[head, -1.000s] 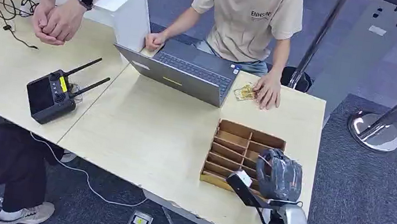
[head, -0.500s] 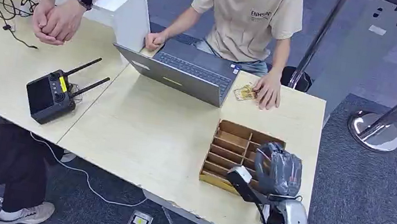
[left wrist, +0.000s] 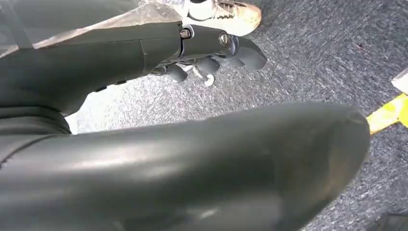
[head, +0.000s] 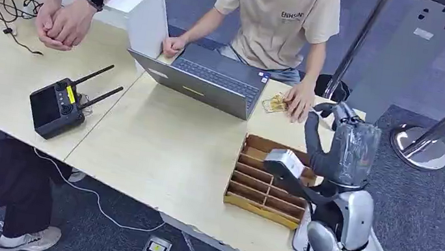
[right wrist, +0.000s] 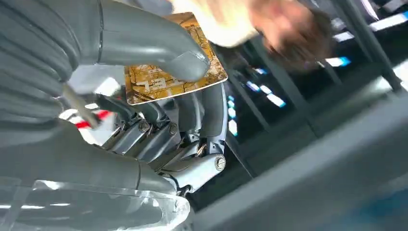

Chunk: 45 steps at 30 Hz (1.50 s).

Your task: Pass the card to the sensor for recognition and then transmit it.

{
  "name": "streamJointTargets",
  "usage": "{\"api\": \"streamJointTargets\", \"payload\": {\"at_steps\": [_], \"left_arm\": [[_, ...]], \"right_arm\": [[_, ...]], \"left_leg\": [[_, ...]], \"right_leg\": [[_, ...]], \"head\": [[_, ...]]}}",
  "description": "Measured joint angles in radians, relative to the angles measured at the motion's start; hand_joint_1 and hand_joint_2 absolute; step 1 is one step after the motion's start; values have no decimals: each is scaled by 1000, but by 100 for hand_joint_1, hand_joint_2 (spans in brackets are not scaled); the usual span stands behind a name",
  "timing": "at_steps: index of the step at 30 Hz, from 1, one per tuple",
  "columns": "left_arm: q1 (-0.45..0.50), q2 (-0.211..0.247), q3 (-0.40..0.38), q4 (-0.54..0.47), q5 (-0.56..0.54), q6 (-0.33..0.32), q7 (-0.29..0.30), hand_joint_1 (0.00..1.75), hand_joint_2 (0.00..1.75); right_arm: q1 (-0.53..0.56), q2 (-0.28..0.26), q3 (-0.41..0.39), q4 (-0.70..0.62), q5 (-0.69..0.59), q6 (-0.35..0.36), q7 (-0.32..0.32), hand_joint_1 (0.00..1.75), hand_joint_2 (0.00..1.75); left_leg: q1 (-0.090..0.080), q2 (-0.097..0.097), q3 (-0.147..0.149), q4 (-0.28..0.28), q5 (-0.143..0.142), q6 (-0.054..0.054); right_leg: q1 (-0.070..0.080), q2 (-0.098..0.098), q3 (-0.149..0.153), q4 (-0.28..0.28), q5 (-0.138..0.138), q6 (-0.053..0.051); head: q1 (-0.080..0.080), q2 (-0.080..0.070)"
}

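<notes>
From high on the robot's body, the head view looks forward and down over a pale table, the raised right hand near in the foreground. The right wrist view sits close behind that same hand, facing out past its fingers, the background blurred. The left wrist view looks down along the left hand at grey carpet. Head and right wrist views share the right hand.

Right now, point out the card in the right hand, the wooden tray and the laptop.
card [right wrist: 163,82]: right wrist view, its gold printed face.
right hand [head: 344,149]: head view, its back.
wooden tray [head: 260,211]: head view, near rim.
laptop [head: 196,87]: head view, lid back.
</notes>
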Motion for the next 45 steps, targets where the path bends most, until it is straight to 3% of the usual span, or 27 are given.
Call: {"api": "streamJointTargets", "payload": {"at_steps": [5,11,21,25,33,42,43,44,45], "left_arm": [[-3,0,0,0,-13,-8,0,0,0],[-13,-2,0,0,-41,-25,-2,0,0],[-46,-10,-1,0,-76,-63,1,0,0],[-57,-14,-1,0,-85,-71,1,0,0],[-64,-19,0,0,-91,-76,5,0,0],[-65,-20,0,0,-95,-80,6,0,0],[-65,-20,0,0,-95,-80,6,0,0],[-65,-20,0,0,-96,-80,6,0,0],[-65,-20,0,0,-97,-80,6,0,0]], "right_arm": [[-86,-8,12,-63,-37,40,-27,175,175],[-226,-15,29,-22,-118,80,-97,175,175],[-470,7,73,319,-103,79,-187,175,175],[-536,27,113,473,18,72,-171,175,175],[-583,60,178,684,88,70,-167,175,175],[-583,71,225,804,87,100,-173,175,175],[-583,71,228,812,85,106,-173,154,175],[-583,71,232,819,84,115,-174,68,175],[-583,71,236,825,83,122,-176,0,175]], "left_leg": [[0,0,0,0,0,0],[0,0,0,0,1,0],[0,-2,-1,0,1,0],[0,-2,-2,0,1,0],[0,-2,-2,0,1,0],[0,-2,-2,0,1,0],[0,-2,-2,0,1,0],[0,-2,-2,0,1,0],[0,-2,-2,0,1,0]], "right_leg": [[0,0,0,0,0,0],[0,0,0,0,1,0],[0,-1,0,0,1,0],[0,-1,0,0,1,0],[0,-2,-1,0,1,0],[0,-2,-1,0,1,0],[0,-2,-1,0,1,0],[0,-2,-1,0,1,0],[0,-2,-1,0,1,0]], "head": [[0,0],[0,0],[0,0],[0,0],[1,0],[0,0],[0,0],[0,0],[0,0]]}}
